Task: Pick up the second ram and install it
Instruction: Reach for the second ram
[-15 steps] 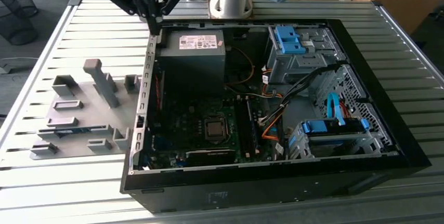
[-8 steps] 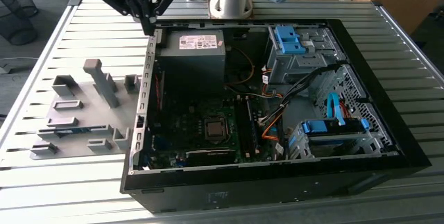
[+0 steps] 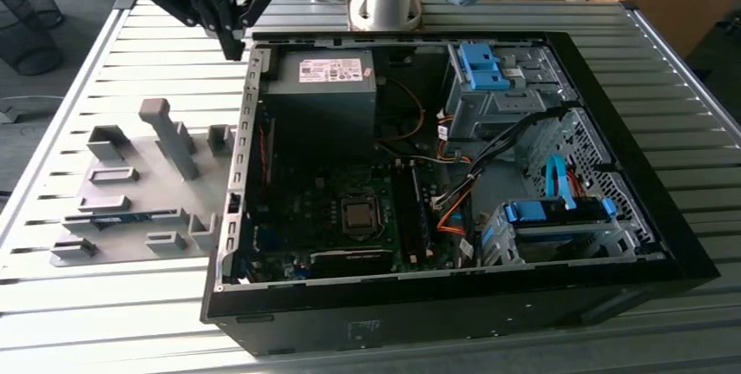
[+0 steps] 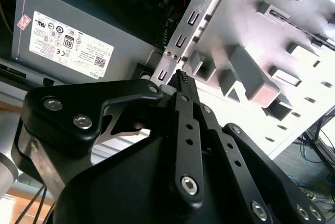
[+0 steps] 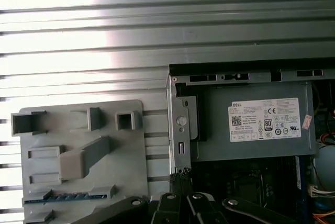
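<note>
The second ram is a thin blue-green stick lying in a slot of the grey fixture plate, on the exterior view's left. The first wrist view shows the ram along the plate's edge. My gripper hangs above the rear corner of the open computer case, well away from the stick. Its black fingers are pressed together with nothing between them. The long memory slots lie beside the processor socket on the motherboard.
A grey power supply fills the case corner under the gripper, and is also in both wrist views. Blue drive-bay latches, orange and black cables and upright fixture posts stand nearby. The slatted metal table surrounds everything.
</note>
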Robot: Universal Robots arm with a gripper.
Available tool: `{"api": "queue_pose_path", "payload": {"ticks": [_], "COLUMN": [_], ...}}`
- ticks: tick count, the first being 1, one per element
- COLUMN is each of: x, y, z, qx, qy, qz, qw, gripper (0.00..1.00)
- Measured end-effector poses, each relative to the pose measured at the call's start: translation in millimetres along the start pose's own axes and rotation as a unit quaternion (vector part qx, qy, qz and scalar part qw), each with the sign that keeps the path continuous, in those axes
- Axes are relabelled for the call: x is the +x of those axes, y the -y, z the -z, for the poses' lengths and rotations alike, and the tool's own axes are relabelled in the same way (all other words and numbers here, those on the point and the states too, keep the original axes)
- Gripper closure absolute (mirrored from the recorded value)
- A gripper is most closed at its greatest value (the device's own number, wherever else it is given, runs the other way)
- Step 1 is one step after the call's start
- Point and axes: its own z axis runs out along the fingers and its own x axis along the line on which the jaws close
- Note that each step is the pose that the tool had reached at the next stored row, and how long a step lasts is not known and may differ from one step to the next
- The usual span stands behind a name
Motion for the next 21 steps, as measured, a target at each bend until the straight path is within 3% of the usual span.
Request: {"api": "queue_pose_path", "payload": {"ticks": [3, 12, 21], "x": [6.1, 17.3, 40.9], "y": [3.8, 31.3, 38.7], "z": [0.1, 0.4, 0.6], "qx": [0.0, 0.0, 0.0], "qy": [0.0, 0.0, 0.0], "qz": [0.0, 0.0, 0.0], "qw": [1.0, 1.0, 1.0], "gripper": [0.9, 0.9, 0.9]}}
